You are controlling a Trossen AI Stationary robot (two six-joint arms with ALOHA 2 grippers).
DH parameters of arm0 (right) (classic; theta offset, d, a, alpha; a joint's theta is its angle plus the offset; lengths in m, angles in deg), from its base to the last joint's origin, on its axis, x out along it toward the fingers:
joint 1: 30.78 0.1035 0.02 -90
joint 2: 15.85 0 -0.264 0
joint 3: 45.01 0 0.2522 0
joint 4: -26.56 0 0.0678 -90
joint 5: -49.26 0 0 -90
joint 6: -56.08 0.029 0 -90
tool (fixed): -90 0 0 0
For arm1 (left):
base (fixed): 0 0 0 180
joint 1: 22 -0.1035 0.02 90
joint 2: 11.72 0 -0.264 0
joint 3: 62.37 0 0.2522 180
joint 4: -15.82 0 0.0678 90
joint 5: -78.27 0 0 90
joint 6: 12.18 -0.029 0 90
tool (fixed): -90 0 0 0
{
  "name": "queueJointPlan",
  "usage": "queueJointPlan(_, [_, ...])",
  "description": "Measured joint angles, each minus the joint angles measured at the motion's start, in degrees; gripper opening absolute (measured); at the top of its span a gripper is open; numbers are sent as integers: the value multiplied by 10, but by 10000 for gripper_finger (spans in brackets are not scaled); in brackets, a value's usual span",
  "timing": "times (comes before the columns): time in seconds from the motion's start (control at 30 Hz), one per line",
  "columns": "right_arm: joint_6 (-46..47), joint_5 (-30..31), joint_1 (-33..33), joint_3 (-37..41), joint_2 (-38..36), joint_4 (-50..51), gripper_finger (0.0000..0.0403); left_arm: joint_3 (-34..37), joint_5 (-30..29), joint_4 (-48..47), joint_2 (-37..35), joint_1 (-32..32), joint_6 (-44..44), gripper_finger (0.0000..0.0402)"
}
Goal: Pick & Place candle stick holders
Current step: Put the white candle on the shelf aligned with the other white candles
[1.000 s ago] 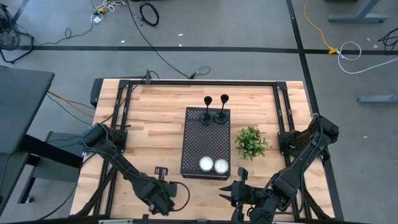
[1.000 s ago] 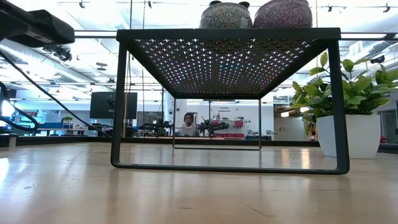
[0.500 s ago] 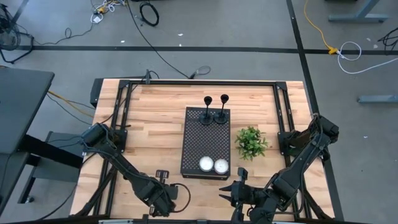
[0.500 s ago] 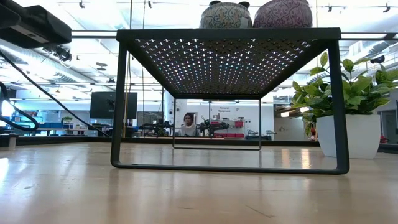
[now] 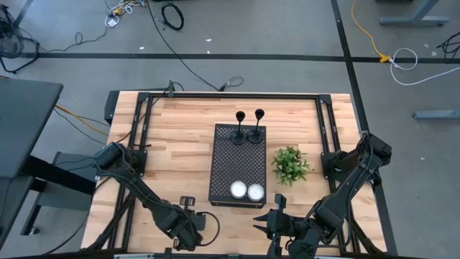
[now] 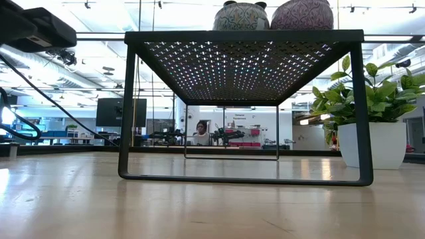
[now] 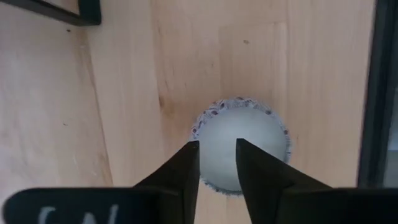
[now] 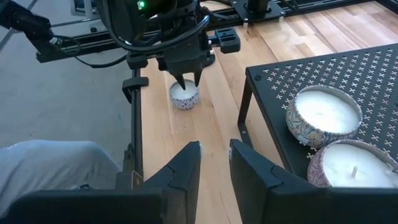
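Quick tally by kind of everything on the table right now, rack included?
Candle stick holders: 2
Candles in tins: 3
Potted plant: 1
Black perforated rack: 1
Total: 7

Two dark jointed arms, black tapered fingers [image 7: 186, 174], possibly white lettering on left wrist

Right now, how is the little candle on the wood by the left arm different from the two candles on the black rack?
The small candle sits on the bare table; the two rack candles sit raised on the black rack. It stands alone, they stand as a pair. In the right wrist view it looks smaller, though it is also farther off. The left hand hangs right above it; no hand is over the pair. All are white candles in patterned tins.
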Motion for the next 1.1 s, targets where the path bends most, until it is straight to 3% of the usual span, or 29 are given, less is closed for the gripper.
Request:
queueJointPlan(0.27, [0,0,0,0,0,0,86,1,-23,0,0,-1,0,130])
queueJointPlan(1.1, [0,0,0,0,0,-5,86,1,-29,11,22,0,-2,131])
